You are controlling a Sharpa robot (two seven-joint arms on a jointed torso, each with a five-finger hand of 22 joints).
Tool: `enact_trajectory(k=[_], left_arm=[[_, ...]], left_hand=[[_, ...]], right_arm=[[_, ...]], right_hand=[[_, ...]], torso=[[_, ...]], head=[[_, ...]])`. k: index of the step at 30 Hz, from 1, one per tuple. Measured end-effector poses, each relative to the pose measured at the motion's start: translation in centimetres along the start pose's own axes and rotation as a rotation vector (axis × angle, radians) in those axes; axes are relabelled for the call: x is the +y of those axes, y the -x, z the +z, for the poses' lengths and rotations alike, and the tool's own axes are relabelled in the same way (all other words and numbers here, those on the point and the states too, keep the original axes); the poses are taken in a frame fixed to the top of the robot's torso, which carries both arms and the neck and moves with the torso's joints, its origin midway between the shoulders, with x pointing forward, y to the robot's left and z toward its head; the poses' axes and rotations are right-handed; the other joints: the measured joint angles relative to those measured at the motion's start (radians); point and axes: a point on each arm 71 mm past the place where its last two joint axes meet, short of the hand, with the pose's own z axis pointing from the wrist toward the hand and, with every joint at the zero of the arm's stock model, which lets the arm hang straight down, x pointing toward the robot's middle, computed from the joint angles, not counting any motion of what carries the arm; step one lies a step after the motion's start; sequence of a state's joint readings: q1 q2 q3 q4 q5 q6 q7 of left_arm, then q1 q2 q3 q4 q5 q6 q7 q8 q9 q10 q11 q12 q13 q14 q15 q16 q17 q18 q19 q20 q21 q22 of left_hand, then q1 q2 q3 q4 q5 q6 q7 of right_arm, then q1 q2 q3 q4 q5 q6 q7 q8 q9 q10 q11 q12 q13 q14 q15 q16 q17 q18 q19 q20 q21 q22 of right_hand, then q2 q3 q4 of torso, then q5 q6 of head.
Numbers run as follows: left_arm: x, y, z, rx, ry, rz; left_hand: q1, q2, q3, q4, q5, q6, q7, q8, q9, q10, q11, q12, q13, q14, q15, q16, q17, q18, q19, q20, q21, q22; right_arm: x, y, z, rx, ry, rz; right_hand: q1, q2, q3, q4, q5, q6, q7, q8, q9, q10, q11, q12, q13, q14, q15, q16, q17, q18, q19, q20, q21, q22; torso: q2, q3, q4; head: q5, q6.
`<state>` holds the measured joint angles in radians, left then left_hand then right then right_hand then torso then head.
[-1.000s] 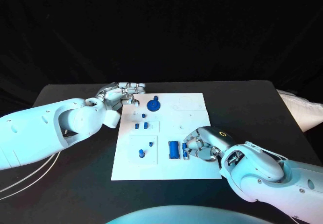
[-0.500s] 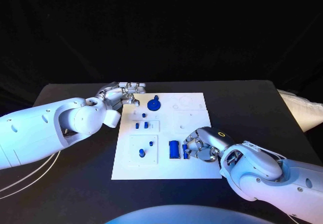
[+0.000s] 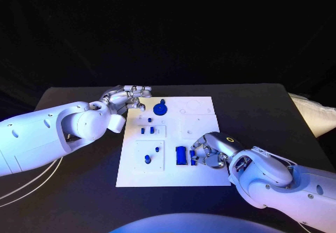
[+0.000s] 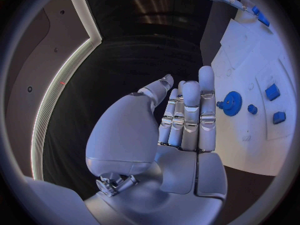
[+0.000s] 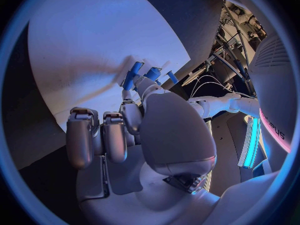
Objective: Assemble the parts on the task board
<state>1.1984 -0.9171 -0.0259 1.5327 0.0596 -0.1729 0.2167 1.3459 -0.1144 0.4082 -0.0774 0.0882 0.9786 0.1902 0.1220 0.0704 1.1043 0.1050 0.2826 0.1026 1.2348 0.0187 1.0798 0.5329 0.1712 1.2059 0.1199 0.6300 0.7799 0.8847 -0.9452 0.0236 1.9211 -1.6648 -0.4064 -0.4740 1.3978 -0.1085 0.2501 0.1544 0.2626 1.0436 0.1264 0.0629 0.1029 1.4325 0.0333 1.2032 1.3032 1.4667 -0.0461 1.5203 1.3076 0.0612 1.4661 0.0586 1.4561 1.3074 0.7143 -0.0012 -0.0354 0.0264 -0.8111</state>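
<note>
Parts are lying on the white board [image 3: 199, 172]: one blue gear [image 3: 160, 108] and several small blue pieces. Left hand [image 3: 126, 98] is resting released beside it; right hand [image 3: 212, 150] fingers are near a thin blue bar [image 3: 193, 157], grasp unclear.

- The table [image 3: 266, 109] is black, plain, with no pattern.
- The board [image 3: 199, 177] is white, with faint outlines marked on its far part.
- The parts on it are all blue: a gear [image 3: 160, 108], a block [image 3: 181, 155], and small pegs [image 3: 147, 158].
- In the left wrist view the gear [image 4: 232, 103] reads the same solid blue against the white board [image 4: 250, 150].
- Both arms are white; the left hand [image 3: 128, 98] and the right hand [image 3: 210, 151] are silver.
- The right hand carries a small yellow ring mark [image 3: 229, 140] on its back.
- A white cloth [image 3: 315, 116] lies at the table's right edge.
</note>
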Motion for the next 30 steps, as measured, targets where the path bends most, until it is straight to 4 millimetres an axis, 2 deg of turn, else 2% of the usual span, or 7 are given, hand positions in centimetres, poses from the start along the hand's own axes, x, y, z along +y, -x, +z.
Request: enact_trajectory(k=[3, 7, 15, 21, 27, 30], left_arm=[[0.0, 0.0, 0.0, 0.000, 0.001, 0.000], [0.0, 0.0, 0.0, 0.001, 0.001, 0.001], [0.0, -0.1, 0.0, 0.002, 0.004, 0.001], [0.0, -0.1, 0.0, 0.002, 0.005, 0.001], [0.1, -0.1, 0.0, 0.003, 0.006, 0.001], [0.1, -0.1, 0.0, 0.003, 0.006, 0.001]], left_hand=[[0.000, 0.000, 0.000, 0.000, 0.000, 0.000, 0.000, 0.000, 0.000, -0.003, 0.003, 0.004, 0.000, 0.000, 0.000, 0.000, 0.000, 0.000, 0.000, 0.000, 0.000, 0.000], [0.000, 0.000, 0.000, 0.000, 0.000, 0.000, 0.000, 0.000, 0.000, -0.004, 0.004, 0.004, 0.000, 0.000, 0.000, 0.000, 0.000, 0.000, 0.000, 0.000, 0.000, 0.000], [0.000, 0.000, 0.000, 0.000, 0.000, 0.000, 0.000, 0.000, 0.000, -0.004, 0.004, 0.004, 0.000, 0.000, 0.000, 0.000, 0.000, 0.000, 0.000, 0.000, 0.000, 0.000], [0.000, 0.000, 0.000, 0.000, 0.000, 0.000, 0.000, 0.000, 0.000, -0.003, 0.004, 0.004, 0.000, 0.000, 0.000, 0.000, 0.000, 0.000, 0.000, 0.000, 0.000, 0.000], [0.000, 0.000, 0.000, 0.000, 0.000, 0.000, 0.000, 0.000, 0.000, -0.003, 0.003, 0.004, 0.000, 0.000, 0.000, 0.000, -0.001, 0.000, 0.000, 0.000, 0.000, 0.000], [0.000, 0.000, 0.000, 0.000, 0.000, 0.000, 0.000, 0.000, 0.000, -0.003, 0.003, 0.004, 0.000, -0.002, 0.002, 0.000, -0.002, 0.000, 0.000, 0.000, 0.000, 0.000]], right_arm=[[-0.1, 0.0, 0.1, -0.006, -0.002, 0.001], [-0.2, 0.1, 0.2, -0.017, -0.005, 0.004], [-0.2, 0.0, 0.5, -0.033, 0.002, 0.004], [-0.2, -0.1, 0.7, -0.039, 0.004, 0.002], [-0.3, -0.2, 0.9, -0.040, 0.001, 0.000], [-0.4, -0.2, 1.0, -0.040, 0.002, -0.001]], right_hand=[[-0.007, -0.007, 0.004, -0.004, -0.037, -0.042, 0.004, 0.000, -0.017, 0.000, 0.000, -0.017, 0.005, -0.001, 0.008, 0.000, 0.000, 0.000, 0.000, 0.003, 0.000, 0.000], [-0.015, -0.015, 0.004, -0.004, -0.099, -0.072, 0.009, 0.000, -0.030, -0.009, 0.013, -0.035, 0.004, -0.002, 0.009, 0.000, 0.000, 0.000, 0.000, 0.010, 0.000, 0.000], [-0.019, -0.010, 0.006, -0.003, -0.116, -0.074, 0.011, 0.000, -0.031, -0.009, 0.013, -0.035, 0.006, 0.001, 0.011, 0.000, 0.000, 0.000, 0.000, 0.010, 0.000, 0.000], [-0.021, -0.008, 0.011, -0.006, -0.124, -0.034, 0.013, 0.014, -0.029, -0.009, 0.013, -0.035, 0.007, 0.001, 0.012, 0.000, 0.000, 0.000, 0.000, 0.010, 0.000, 0.001], [-0.025, -0.003, 0.029, -0.018, -0.182, 0.014, -0.001, 0.033, -0.024, -0.013, 0.009, -0.030, 0.008, 0.001, 0.012, 0.000, 0.000, 0.000, 0.000, 0.010, 0.000, 0.001], [-0.019, 0.003, 0.033, -0.022, -0.197, 0.034, -0.007, 0.044, -0.022, -0.013, 0.009, -0.028, 0.008, 0.001, 0.012, 0.000, 0.000, 0.000, 0.000, 0.010, 0.000, 0.001]], torso=[[0.000, -0.0001, 0.0001], [0.000, -0.0003, 0.0000], [0.000, -0.0001, 0.0000], [0.000, 0.0001, 0.0000], [0.001, 0.0007, -0.0001], [0.001, 0.0010, -0.0001]], head=[[0.000, 0.001], [0.001, 0.002], [0.002, 0.003], [0.002, 0.002], [0.004, 0.000], [0.005, -0.002]])
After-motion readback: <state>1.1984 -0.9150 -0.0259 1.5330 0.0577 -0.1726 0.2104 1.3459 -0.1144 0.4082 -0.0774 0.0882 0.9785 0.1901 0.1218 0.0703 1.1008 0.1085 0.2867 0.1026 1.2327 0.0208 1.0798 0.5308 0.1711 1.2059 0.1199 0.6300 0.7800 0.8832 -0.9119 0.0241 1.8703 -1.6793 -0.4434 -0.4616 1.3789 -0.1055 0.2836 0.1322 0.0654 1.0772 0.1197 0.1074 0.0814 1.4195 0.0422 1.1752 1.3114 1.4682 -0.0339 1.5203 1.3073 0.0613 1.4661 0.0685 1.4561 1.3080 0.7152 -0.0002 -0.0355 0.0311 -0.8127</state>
